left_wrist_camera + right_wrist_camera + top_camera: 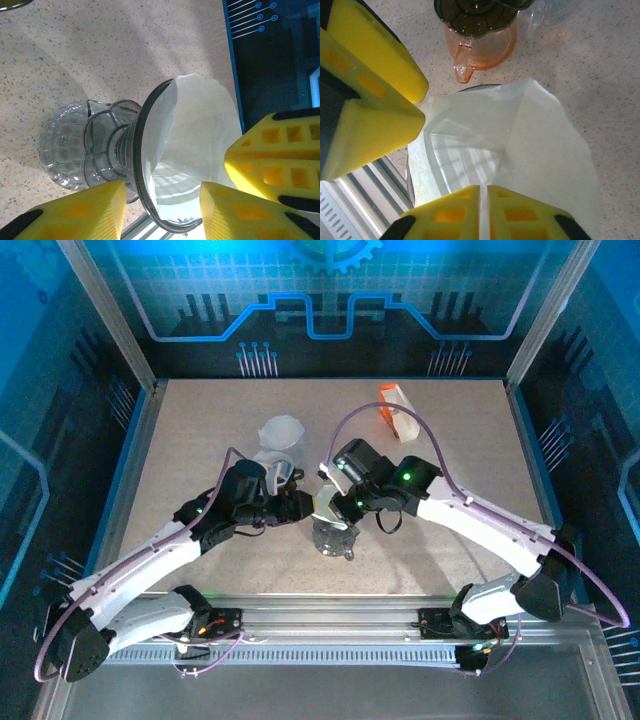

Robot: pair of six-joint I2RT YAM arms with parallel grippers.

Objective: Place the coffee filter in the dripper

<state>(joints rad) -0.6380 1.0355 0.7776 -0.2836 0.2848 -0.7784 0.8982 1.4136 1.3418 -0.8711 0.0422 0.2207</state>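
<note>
The clear glass dripper stands at the table's middle, between both grippers. In the left wrist view its ribbed base points left and its dark rim passes between my left gripper fingers, one outside the wall and one inside, not yet gripping the dripper. The white paper coffee filter lies inside the cone, its top sticking out past the rim. My right gripper is shut on the filter at its near edge, with a thin strip of paper between the fingers. The right gripper's finger also shows beside the filter.
A glass jug with a dark lid stands just beyond the dripper, also seen from above, with a clear vessel behind it. An orange and white packet lies at the back right. A metal rail runs along the near edge.
</note>
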